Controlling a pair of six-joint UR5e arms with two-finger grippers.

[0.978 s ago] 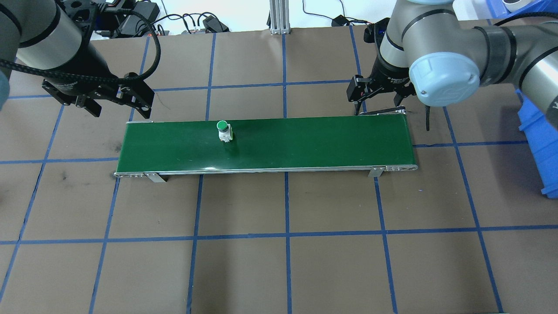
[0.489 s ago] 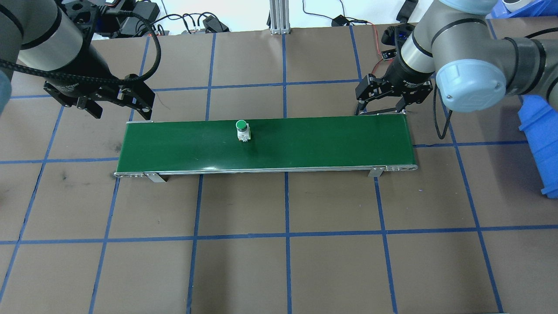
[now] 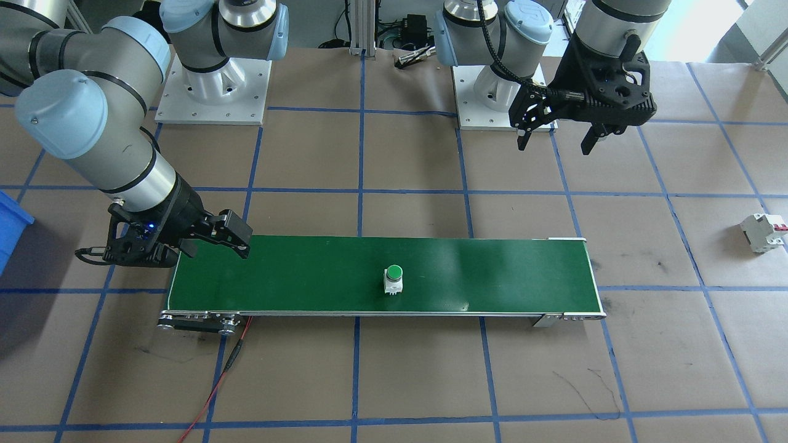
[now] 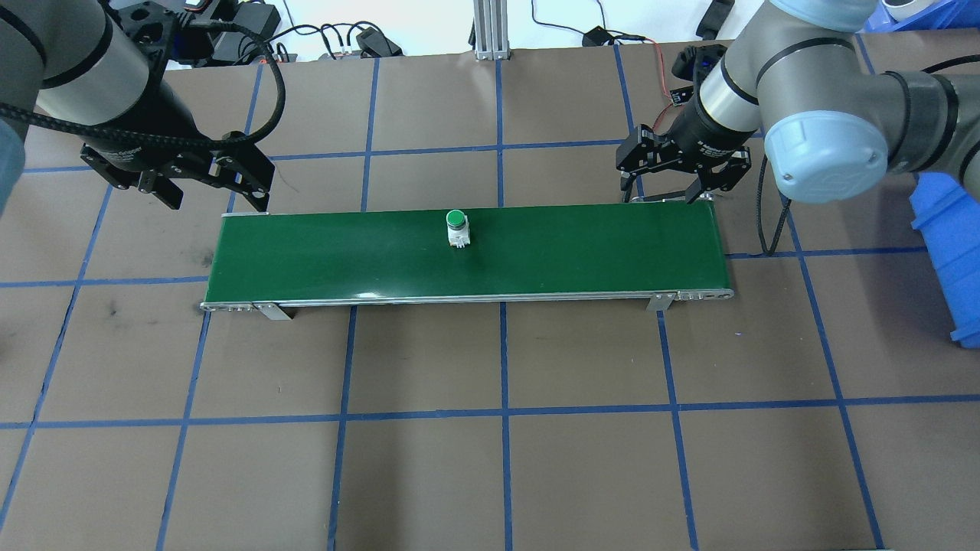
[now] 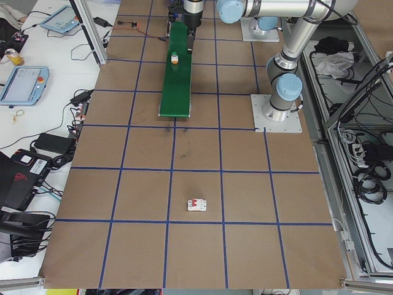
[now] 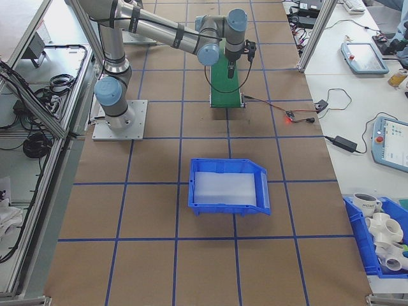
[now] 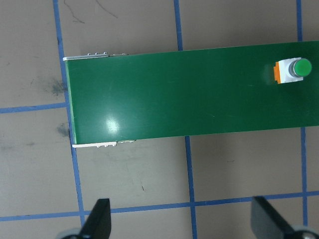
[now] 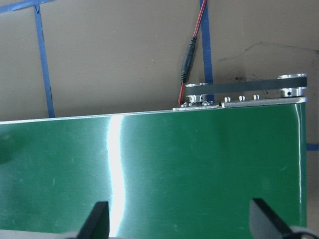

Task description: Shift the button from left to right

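**Button mid-belt, right gripper waiting at the far end**

The button (image 4: 456, 227) stands upright near the middle of the green conveyor belt (image 4: 574, 252), touched by neither arm. The left gripper (image 4: 205, 189) hangs spread wide and empty off the belt's left end. The right gripper (image 4: 664, 177), likewise wide and empty, hovers low at the belt's right end. Judged step: transit; next, the right gripper must close around the button's body.

Green conveyor belt (image 4: 536, 249) between both grippers, right-gripper end showing metal rollers (image 8: 249, 97) and red-black cable (image 8: 192, 47); white circuit breaker (image 3: 762, 232) with red mark well apart beyond left gripper's side; blue bin (image 6: 228, 185) well apart from right gripper; brown table (image 4: 505, 428) gridded with blue tape; teach pendants (image 5: 24, 83) on side bench.
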